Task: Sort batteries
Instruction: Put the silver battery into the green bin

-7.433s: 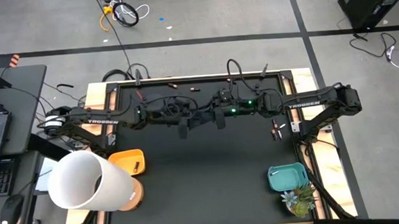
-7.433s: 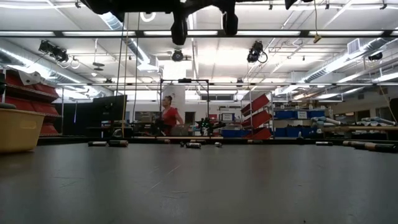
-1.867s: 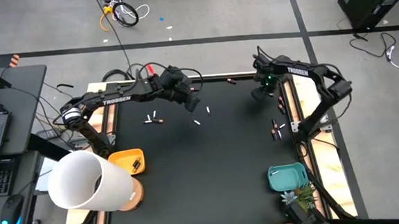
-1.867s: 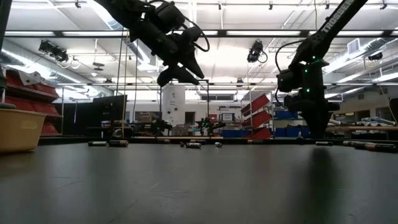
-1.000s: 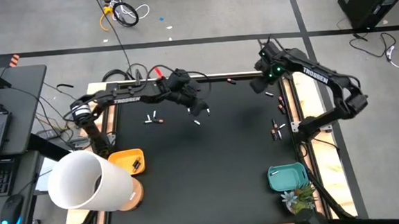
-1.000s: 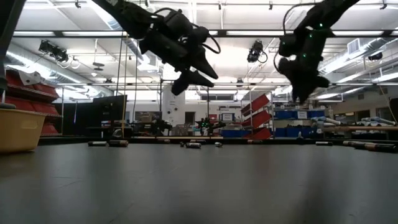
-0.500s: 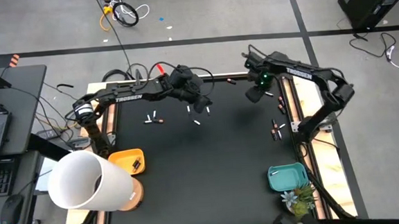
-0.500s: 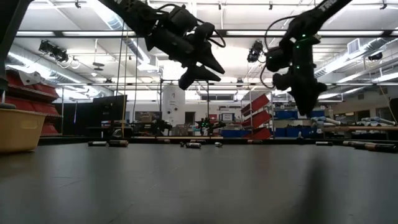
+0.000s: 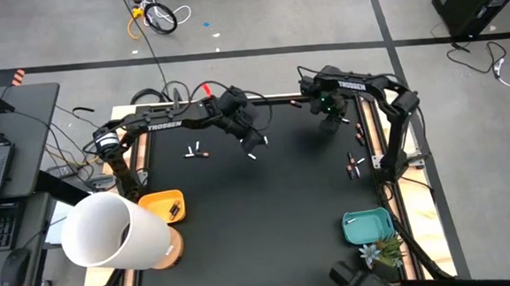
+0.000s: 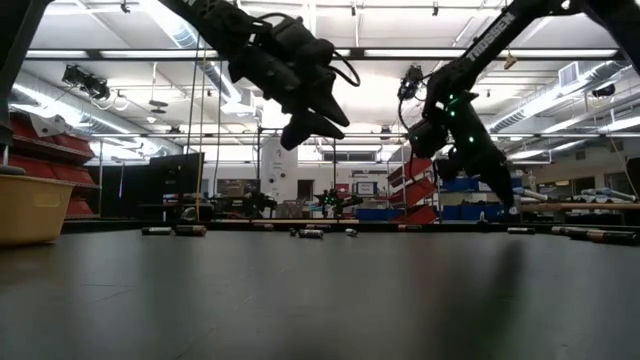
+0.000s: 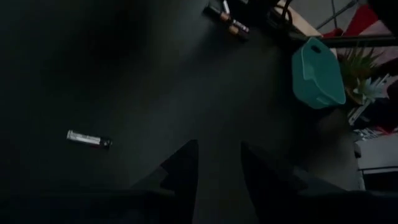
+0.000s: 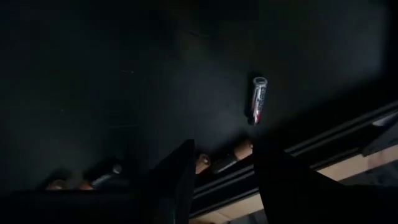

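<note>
Batteries are scattered on the far half of the black mat (image 9: 268,213). In the high view, 2 lie end to end left of centre (image 9: 194,151), their long axes running left-right. 2 pale ones (image 9: 253,155) lie just beside the left gripper (image 9: 255,141), each tilted on a diagonal. Near the right edge a small group (image 9: 355,164) is seen, roughly side by side, long axes running near to far, and 3 lie farther back along that edge. 1 more (image 9: 294,101) rests at the far rim, axis left-right.

The left gripper is held above the mat, its fingers (image 11: 185,171) spread with a gap between them and nothing pinched. In its wrist view a silver battery (image 11: 89,139) with a dark end lies flat on the mat, well apart from the fingers. A teal bin (image 11: 318,73) is seen beyond.

The right gripper (image 9: 329,121) hangs over the far right part of the mat, fingers (image 12: 180,174) parted and empty. In its wrist view a silver battery (image 12: 259,98) lies near the mat's edge, and dark copper-ended ones (image 12: 229,155) are lined up against the black rail (image 12: 323,149).

A yellow bin (image 9: 163,206) sits at the left edge beside a white cylinder (image 9: 109,230). A plant (image 9: 382,255) stands just beside the teal bin.
</note>
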You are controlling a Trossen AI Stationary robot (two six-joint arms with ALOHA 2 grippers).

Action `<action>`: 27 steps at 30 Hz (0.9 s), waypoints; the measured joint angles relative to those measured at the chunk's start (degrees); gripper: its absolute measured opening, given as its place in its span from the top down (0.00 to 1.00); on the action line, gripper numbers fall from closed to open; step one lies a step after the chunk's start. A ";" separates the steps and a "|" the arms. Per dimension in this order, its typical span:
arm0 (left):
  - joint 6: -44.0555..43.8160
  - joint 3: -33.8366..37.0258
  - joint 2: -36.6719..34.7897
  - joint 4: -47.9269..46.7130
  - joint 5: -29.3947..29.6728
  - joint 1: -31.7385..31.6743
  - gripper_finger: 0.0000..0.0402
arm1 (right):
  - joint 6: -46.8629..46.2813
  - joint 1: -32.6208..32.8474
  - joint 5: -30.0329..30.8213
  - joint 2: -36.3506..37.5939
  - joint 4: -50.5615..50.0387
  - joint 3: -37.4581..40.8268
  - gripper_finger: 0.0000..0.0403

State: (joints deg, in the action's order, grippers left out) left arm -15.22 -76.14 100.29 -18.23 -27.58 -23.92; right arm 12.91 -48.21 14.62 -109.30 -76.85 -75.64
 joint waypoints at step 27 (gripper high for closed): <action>1.31 0.00 -0.02 0.94 -0.36 -0.07 0.66 | 5.28 -4.33 2.83 -2.20 6.51 0.04 0.64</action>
State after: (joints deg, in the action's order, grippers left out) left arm -13.91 -76.14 100.27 -17.30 -27.94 -23.99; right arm 18.20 -52.54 17.45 -111.50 -70.35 -75.59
